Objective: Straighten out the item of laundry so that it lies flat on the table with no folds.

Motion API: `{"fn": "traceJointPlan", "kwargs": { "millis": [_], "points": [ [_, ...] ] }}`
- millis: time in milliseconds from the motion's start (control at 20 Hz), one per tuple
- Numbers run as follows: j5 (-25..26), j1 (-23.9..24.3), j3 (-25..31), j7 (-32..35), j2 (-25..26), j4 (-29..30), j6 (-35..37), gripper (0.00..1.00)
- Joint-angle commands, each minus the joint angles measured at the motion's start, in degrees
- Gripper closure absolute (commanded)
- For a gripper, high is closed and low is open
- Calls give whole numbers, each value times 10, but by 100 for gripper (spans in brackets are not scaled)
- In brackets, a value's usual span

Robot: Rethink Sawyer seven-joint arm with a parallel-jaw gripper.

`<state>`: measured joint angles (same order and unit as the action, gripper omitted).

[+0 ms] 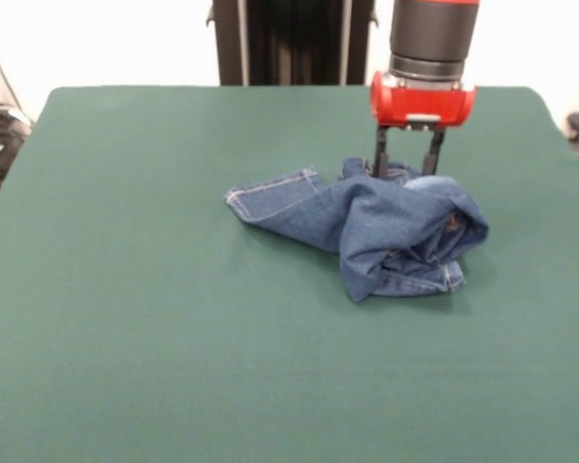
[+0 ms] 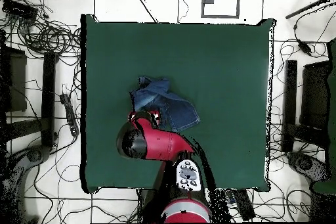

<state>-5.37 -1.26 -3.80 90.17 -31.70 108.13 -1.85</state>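
Note:
The small blue denim jeans (image 1: pixel 386 231) lie crumpled in a bunched heap on the dark green table (image 1: pixel 174 338), right of its middle. One leg with a pale stitched hem (image 1: pixel 270 198) sticks out to the left. My gripper (image 1: pixel 405 172) hangs straight down at the heap's far edge under the red wrist (image 1: pixel 422 101). Its two dark fingers (image 1: pixel 379 154) stand apart, with their tips down at the cloth and partly hidden behind it. In the overhead view the jeans (image 2: pixel 164 100) lie left of the table's middle, and the red arm (image 2: pixel 154 141) covers the gripper at their near edge.
The robot's black pedestal (image 1: pixel 289 43) stands behind the table's far edge. Cables and stands (image 2: pixel 46 37) lie on the floor around the table (image 2: pixel 230 70). The green top extends widely on every side of the jeans.

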Motion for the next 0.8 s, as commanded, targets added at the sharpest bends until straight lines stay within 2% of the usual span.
{"fn": "traceJointPlan", "kwargs": {
  "millis": [50,200,250,800],
  "points": [
    [-9,-5,17,115,48,-25,-35,0],
    [-34,-6,17,144,47,-9,-36,0],
    [-35,-12,9,142,49,-11,-41,100],
    [-42,-8,14,150,49,-4,-48,100]
  ]
}}
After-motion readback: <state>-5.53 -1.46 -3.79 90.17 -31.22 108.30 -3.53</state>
